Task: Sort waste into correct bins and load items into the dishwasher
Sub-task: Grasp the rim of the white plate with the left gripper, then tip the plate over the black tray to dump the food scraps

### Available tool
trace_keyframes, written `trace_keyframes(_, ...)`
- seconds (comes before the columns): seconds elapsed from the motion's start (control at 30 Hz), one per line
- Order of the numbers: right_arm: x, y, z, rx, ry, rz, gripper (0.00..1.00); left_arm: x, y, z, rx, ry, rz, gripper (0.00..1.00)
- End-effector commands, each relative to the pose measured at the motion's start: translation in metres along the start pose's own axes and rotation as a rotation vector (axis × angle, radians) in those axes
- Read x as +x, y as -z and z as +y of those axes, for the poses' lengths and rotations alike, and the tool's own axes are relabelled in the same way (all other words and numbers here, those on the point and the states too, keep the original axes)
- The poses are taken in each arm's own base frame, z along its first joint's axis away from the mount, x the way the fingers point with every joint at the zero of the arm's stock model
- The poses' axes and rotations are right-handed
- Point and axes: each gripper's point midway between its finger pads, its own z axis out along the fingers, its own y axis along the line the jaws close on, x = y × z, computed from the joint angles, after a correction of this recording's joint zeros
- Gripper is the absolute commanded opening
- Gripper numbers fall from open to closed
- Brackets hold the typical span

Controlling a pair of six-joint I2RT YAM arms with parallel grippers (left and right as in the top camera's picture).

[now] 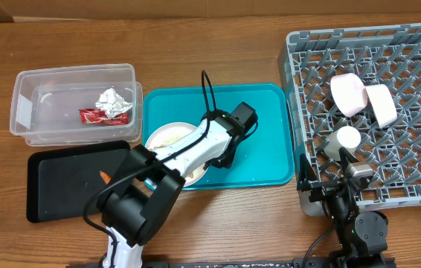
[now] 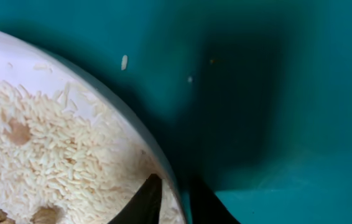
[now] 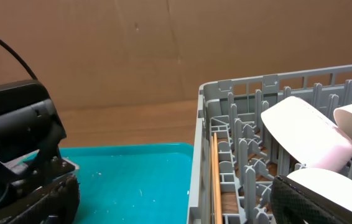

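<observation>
A round white plate (image 1: 167, 138) (image 2: 95, 106) lies on the teal tray, covered in rice grains and a few brown scraps (image 2: 18, 132). My left gripper (image 1: 209, 160) (image 2: 176, 190) is closing on the plate's right rim, one finger over the rice and the other outside it. The grey dishwasher rack (image 1: 419, 45) holds a pink bowl (image 1: 348, 94), a white bowl (image 1: 380, 104), a small white cup (image 1: 348, 138) and chopsticks (image 3: 215, 180). My right gripper (image 1: 331, 190) (image 3: 176, 205) is open at the rack's front left corner. The clear tub (image 1: 24, 112) holds a paper ball (image 1: 114, 100) and a red wrapper (image 1: 95, 116).
The teal tray (image 1: 266, 149) sits between the bins and the rack, with stray grains on it. A black tray (image 1: 62, 186) at the front left carries a small orange stick (image 1: 105, 176). My left arm's cable arches over the teal tray.
</observation>
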Motion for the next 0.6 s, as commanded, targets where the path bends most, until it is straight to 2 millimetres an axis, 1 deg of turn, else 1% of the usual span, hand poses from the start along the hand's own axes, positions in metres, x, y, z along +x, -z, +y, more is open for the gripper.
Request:
trace_keyframes(0.0,0.001,0.0,0.0,-0.004,0.003,-0.007,1.0,0.003,-0.01,0.0,-0.038,-0.029,0.012,0.15)
trace_keyframes(0.03,0.001,0.0,0.0,-0.004,0.003,-0.007,1.0,0.002,-0.01,0.0,-0.04,-0.031,0.007,0.13)
trace_keyframes(0.1,0.001,0.0,0.0,-0.004,0.003,-0.007,1.0,-0.001,-0.008,0.001,-0.048,-0.032,-0.003,0.04)
trace_keyframes(0.2,0.001,0.0,0.0,-0.004,0.003,-0.007,1.0,-0.005,-0.003,0.0,-0.049,-0.034,-0.01,0.04)
trace_keyframes(0.27,0.001,0.0,0.0,-0.004,0.003,-0.007,1.0,-0.009,0.005,0.002,-0.053,-0.028,-0.01,0.04)
trace_keyframes(0.47,0.001,0.0,0.0,-0.004,0.003,-0.007,1.0,-0.03,0.05,0.004,-0.046,0.078,-0.029,0.04)
trace_keyframes(0.57,0.001,0.0,0.0,-0.004,0.003,-0.007,1.0,-0.039,0.073,0.009,-0.053,0.14,-0.046,0.04)
